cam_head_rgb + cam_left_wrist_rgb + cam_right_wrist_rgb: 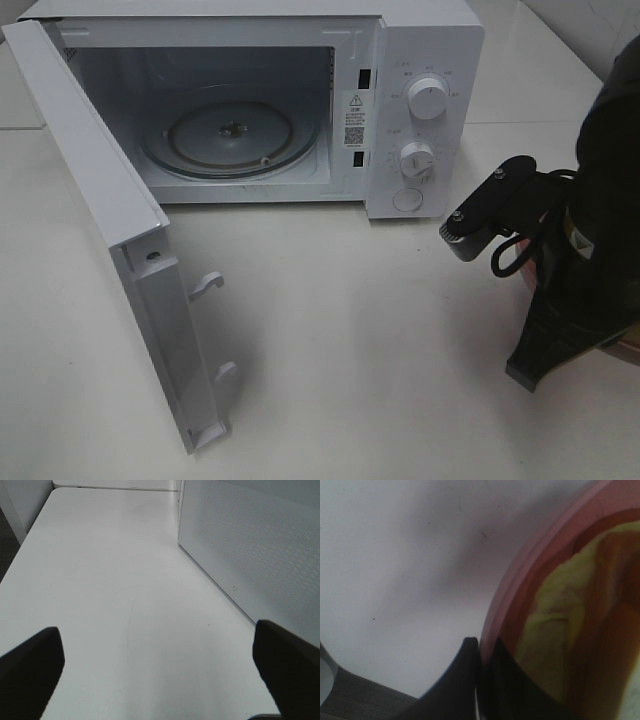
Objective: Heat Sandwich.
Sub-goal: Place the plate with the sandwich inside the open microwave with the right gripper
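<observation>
A white table fills the scene. At its far side stands a white microwave with 2 round knobs on its panel, and its door is swung wide open toward the left side of the high view. Inside the cavity sits 1 glass turntable, bare.

At the right edge of the high view the dark right arm bends down over the table, near the microwave's front right corner, and hides almost all of what lies beneath it.

The right wrist view shows a pink plate held up above the table, close and blurred. The right gripper has its 2 fingers pressed together on the plate's rim, 1 outside and 1 inside. The sandwich lies on the plate, pale yellow-green with orange-pink bands, just inside the rim and just beside the inner finger. Whether it touches that finger cannot be told.

The left gripper hangs over bare table with its 2 fingers spread wide and nothing between them. The door's perforated outer face is to 1 side, well apart from the sandwich.
</observation>
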Controlling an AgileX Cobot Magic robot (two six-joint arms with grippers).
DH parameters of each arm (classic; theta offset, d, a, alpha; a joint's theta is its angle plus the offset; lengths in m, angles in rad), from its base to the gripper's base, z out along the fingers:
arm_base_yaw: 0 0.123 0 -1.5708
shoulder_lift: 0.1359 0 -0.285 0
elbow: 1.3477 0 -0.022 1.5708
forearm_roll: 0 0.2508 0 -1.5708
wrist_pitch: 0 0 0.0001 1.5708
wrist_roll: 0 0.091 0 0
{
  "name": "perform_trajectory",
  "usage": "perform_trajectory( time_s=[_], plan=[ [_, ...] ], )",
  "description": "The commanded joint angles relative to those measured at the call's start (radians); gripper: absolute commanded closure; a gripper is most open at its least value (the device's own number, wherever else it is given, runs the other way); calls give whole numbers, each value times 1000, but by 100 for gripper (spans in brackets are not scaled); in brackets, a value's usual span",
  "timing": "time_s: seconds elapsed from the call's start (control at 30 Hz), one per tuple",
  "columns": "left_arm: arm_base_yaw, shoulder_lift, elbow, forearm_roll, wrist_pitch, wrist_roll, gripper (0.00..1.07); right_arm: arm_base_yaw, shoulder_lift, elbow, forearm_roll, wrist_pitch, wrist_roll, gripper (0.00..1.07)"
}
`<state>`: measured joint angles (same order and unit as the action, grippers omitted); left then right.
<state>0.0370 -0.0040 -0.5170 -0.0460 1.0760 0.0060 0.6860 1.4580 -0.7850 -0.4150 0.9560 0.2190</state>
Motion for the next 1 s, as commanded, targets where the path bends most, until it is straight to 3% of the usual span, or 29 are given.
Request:
perform_trajectory(
  time_s=[0.03, 0.47, 1.0],
  plan=[
    [0, -19, 0, -4, -10, -6, 9, 37, -41, 2, -17, 55, -40, 107],
    [0, -19, 0, -4, -10, -6, 9, 121, -118, 2, 33, 59, -280, 106],
    [0, -19, 0, -4, -10, -6, 9, 121, -130, 1, 65, 3, -573, 106]
  ],
)
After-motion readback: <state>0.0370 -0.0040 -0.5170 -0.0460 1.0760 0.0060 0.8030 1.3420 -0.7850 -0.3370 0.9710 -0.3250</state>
